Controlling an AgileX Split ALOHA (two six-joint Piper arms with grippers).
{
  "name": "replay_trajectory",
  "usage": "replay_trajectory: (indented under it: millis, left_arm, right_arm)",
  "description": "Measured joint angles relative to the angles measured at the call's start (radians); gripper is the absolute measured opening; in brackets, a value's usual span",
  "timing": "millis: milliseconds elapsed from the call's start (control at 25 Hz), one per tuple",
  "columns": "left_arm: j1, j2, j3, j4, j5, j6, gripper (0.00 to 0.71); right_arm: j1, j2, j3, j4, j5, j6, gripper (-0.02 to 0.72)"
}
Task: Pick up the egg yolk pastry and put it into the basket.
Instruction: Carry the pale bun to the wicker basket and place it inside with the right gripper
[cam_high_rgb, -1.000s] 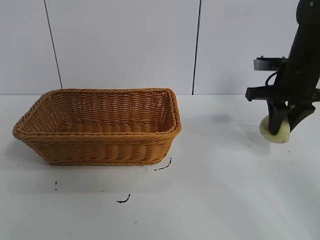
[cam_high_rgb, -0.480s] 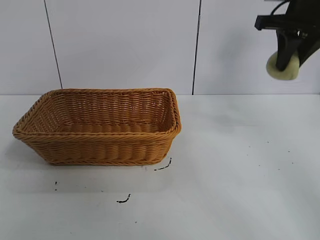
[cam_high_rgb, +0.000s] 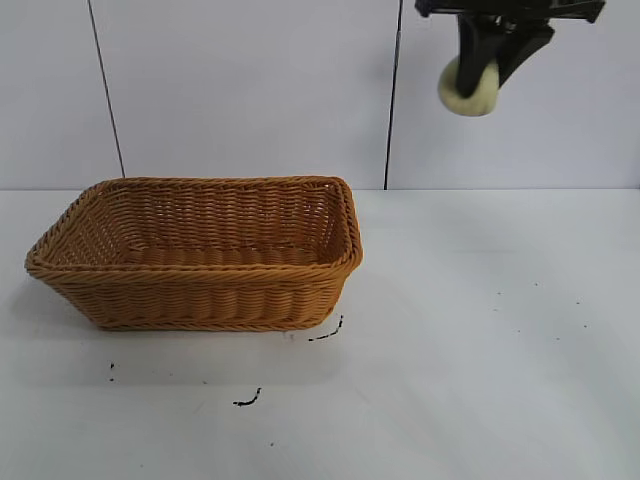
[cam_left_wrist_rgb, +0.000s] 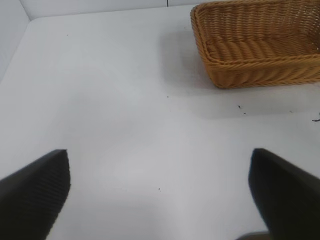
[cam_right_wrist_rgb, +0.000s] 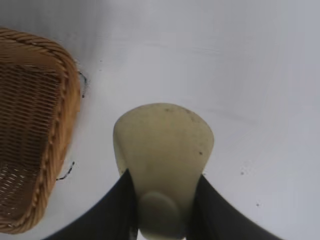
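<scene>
My right gripper (cam_high_rgb: 478, 78) is high above the table at the top right of the exterior view, to the right of the basket. It is shut on the pale yellow egg yolk pastry (cam_high_rgb: 470, 92), which bulges out between the black fingers in the right wrist view (cam_right_wrist_rgb: 164, 150). The orange-brown wicker basket (cam_high_rgb: 200, 300) stands on the table at the left, and its corner shows in the right wrist view (cam_right_wrist_rgb: 60, 75). My left gripper (cam_left_wrist_rgb: 160, 192) is open and empty over bare table, off to one side of the basket (cam_left_wrist_rgb: 250, 70).
The white table (cam_high_rgb: 480, 350) carries a few small black marks (cam_high_rgb: 326, 332) in front of the basket's right corner. A white wall with dark vertical seams (cam_high_rgb: 393, 95) rises behind the table.
My right gripper has risen from near the table at the right to high up, and has moved left toward the basket with the pastry in it. The basket has not moved.
</scene>
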Motion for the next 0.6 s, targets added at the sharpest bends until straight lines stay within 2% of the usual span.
replay_trajectory:
  millis: [320, 600]
  left_arm:
    - [0.0, 0.0, 0.0, 0.0, 0.0, 0.0, 0.697]
    - [0.0, 0.0, 0.0, 0.0, 0.0, 0.0, 0.697]
  right_arm:
    - [0.2, 0.088, -0.082, 0.004, -0.016, 0.0, 0.194]
    - [0.32, 0.181, -0.082, 0.011, -0.135, -0.004, 0.194]
